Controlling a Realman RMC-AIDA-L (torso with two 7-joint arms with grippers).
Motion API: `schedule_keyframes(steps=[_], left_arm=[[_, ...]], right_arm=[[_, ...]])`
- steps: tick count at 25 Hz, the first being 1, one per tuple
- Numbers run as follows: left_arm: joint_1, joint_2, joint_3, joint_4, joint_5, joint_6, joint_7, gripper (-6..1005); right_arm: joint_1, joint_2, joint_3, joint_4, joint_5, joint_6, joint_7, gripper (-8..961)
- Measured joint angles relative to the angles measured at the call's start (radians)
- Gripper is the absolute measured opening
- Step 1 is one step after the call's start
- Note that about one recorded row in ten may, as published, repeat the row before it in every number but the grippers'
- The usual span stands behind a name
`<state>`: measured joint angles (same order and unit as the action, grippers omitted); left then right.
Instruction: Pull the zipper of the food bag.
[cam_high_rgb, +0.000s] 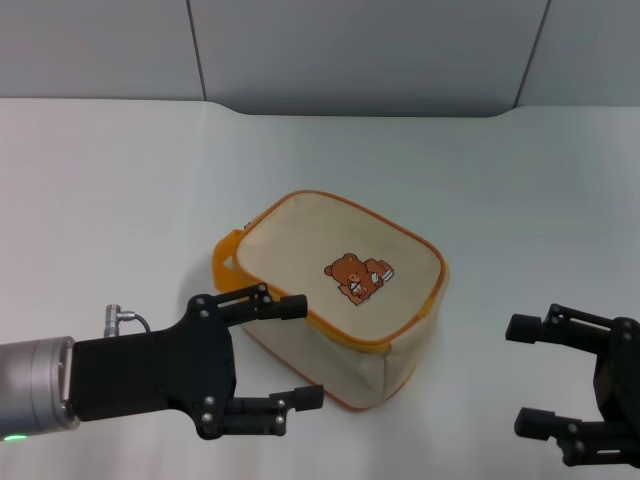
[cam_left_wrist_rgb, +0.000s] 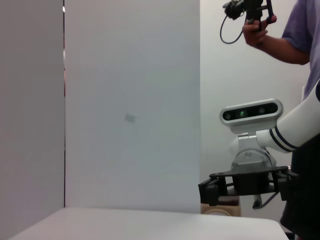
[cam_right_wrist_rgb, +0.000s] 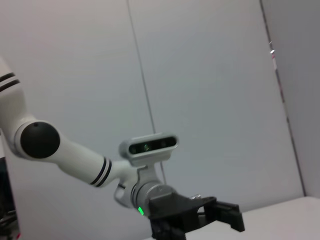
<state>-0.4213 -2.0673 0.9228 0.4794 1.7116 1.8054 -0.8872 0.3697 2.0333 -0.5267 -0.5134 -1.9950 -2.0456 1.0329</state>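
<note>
The food bag (cam_high_rgb: 330, 245), beige with a brown bear print, lies on the white table (cam_high_rgb: 120, 190) in the middle of the head view. Its yellow-orange loop handle (cam_high_rgb: 224, 262) is at its left end. The yellow-orange zipper band (cam_high_rgb: 398, 335) runs along the bag's near upper edge; the metal pull does not show. My left gripper (cam_high_rgb: 303, 352) is open at the bag's near left corner, its fingers spanning that corner. My right gripper (cam_high_rgb: 520, 375) is open and empty, apart from the bag to its left. The left wrist view shows the right gripper (cam_left_wrist_rgb: 240, 187) farther off.
Grey wall panels (cam_high_rgb: 360, 50) stand behind the table's far edge. A person (cam_left_wrist_rgb: 300, 35) holding a black device stands beyond the robot in the left wrist view. The right wrist view shows my left arm (cam_right_wrist_rgb: 75, 160) and its gripper (cam_right_wrist_rgb: 200, 215).
</note>
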Motion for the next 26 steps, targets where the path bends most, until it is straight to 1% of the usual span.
schedule_keyframes(steps=[2, 5, 12, 17, 24, 26], left_arm=[[0.007, 0.001, -0.004, 0.010, 0.001, 0.001, -0.012, 829], [0.012, 0.001, -0.007, 0.011, 0.002, 0.004, -0.013, 829], [0.022, 0.001, -0.007, 0.012, 0.001, 0.004, -0.006, 829], [0.029, 0.000, -0.008, 0.011, -0.002, 0.006, -0.005, 829], [0.031, 0.000, -0.009, 0.011, -0.003, 0.009, -0.004, 829], [0.032, -0.001, -0.009, 0.010, -0.004, 0.007, 0.004, 829]], right_arm=[[0.002, 0.001, -0.005, -0.003, -0.004, 0.005, 0.001, 846], [0.001, 0.006, -0.007, -0.013, -0.005, 0.007, 0.001, 845], [-0.004, 0.009, -0.001, -0.021, -0.005, 0.008, 0.002, 845], [-0.005, 0.016, -0.005, -0.032, -0.005, 0.014, -0.002, 845], [-0.009, 0.019, -0.003, -0.035, -0.005, 0.021, -0.006, 845], [-0.015, 0.025, 0.002, -0.039, -0.002, 0.021, -0.012, 845]])
